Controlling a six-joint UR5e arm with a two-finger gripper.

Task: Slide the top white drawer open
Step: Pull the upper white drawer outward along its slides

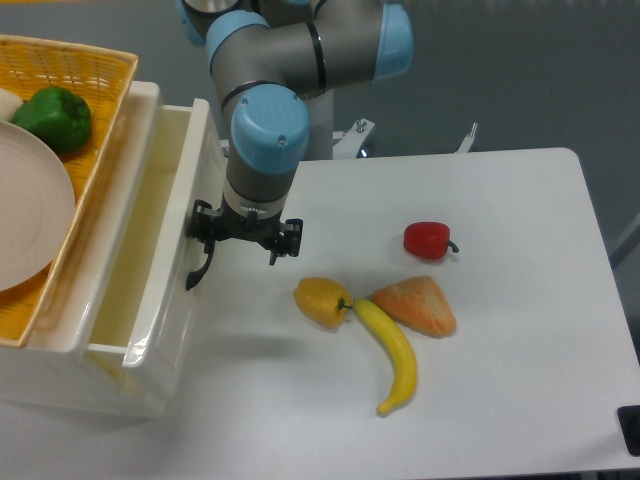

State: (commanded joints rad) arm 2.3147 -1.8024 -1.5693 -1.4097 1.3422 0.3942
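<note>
The top white drawer (130, 270) stands slid out from the white cabinet at the left, and its pale, empty inside shows. Its curved black handle (198, 270) sits on the front panel, facing the table. My gripper (243, 243) hangs just right of that front panel, at the height of the handle. Its black fingers (285, 240) stand apart on either side of the wrist. The left finger is right at the top of the handle; I cannot tell whether it touches. Nothing is held between the fingers.
A yellow wicker basket (95, 65) on the cabinet holds a green pepper (55, 118) and a white plate (30, 210). On the white table lie a red pepper (428, 240), a yellow pepper (320, 300), a banana (392, 355) and an orange wedge (420, 305).
</note>
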